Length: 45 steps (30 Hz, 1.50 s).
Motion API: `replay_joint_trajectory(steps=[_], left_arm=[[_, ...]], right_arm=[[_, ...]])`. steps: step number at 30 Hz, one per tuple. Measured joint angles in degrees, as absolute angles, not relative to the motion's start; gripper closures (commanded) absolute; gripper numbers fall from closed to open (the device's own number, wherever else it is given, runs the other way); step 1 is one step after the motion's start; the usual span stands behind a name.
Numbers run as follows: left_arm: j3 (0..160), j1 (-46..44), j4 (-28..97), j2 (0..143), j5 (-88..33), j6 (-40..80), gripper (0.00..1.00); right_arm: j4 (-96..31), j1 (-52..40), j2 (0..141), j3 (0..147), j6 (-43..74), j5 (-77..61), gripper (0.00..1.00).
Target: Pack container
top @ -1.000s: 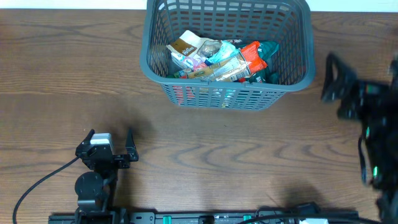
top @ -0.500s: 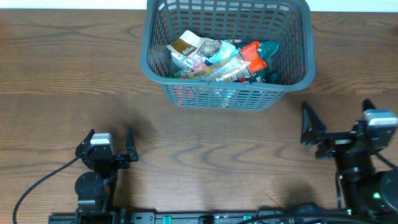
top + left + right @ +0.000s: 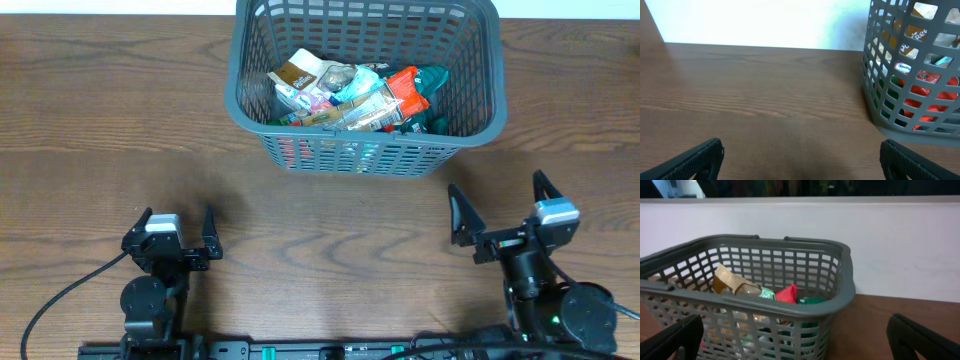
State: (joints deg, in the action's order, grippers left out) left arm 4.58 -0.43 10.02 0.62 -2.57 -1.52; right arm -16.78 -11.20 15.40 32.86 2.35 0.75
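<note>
Container (image 3: 368, 150) at the far middle of the tabletop (image 3: 90, 120), its long axis running left to right, packets (image 3: 350, 90) heaped inside. Left fingers (image 3: 209, 228) and right fingers (image 3: 459, 215) are both spread wide and hold nothing, raised well above the table toward the near edge, well apart from the container. It lies ahead of each; the right arm appears nearer. No loose packet shows outside it.

The big dark grey plastic basket (image 3: 360, 155) sits at the back of the brown wooden table (image 3: 100, 120), with colourful snack packets (image 3: 350, 92) piled inside. Nearer the front, well apart from it, are the left gripper (image 3: 177, 217) and the right gripper (image 3: 496, 186).
</note>
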Motion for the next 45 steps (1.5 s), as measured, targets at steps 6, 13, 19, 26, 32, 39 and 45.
replay_joint_trajectory(steps=[6, 13, 19, 26, 32, 39, 45], left_arm=[[4.6, -0.4, 10.0, 0.6, -2.6, -1.5, 0.02], [4.6, -0.4, 10.0, 0.6, -2.6, -1.5, 0.02], [4.6, -0.4, 10.0, 0.6, -2.6, -1.5, 0.01], [4.6, -0.4, 10.0, 0.6, -2.6, -1.5, 0.02], [4.6, -0.4, 10.0, 0.6, -2.6, -1.5, 0.01], [4.6, -0.4, 10.0, 0.6, -2.6, -1.5, 0.01], [4.6, -0.4, 10.0, 0.6, -2.6, -1.5, 0.01]], right_arm=[[-9.2, -11.2, 12.5, 24.8, 2.3, 0.6, 0.01], [-2.8, -11.0, 10.7, 18.0, 2.3, 0.4, 0.01], [0.3, -8.9, 10.2, 14.9, 2.3, 0.0, 0.01], [0.6, -6.0, 10.1, 13.5, 2.3, -0.2, 0.01], [0.6, -4.6, 8.9, 12.2, 2.3, -0.3, 0.01], [0.7, -4.4, 4.4, 9.7, 2.3, -0.3, 0.01], [0.7, -4.4, 3.2, 7.9, 2.3, -0.3, 0.01]])
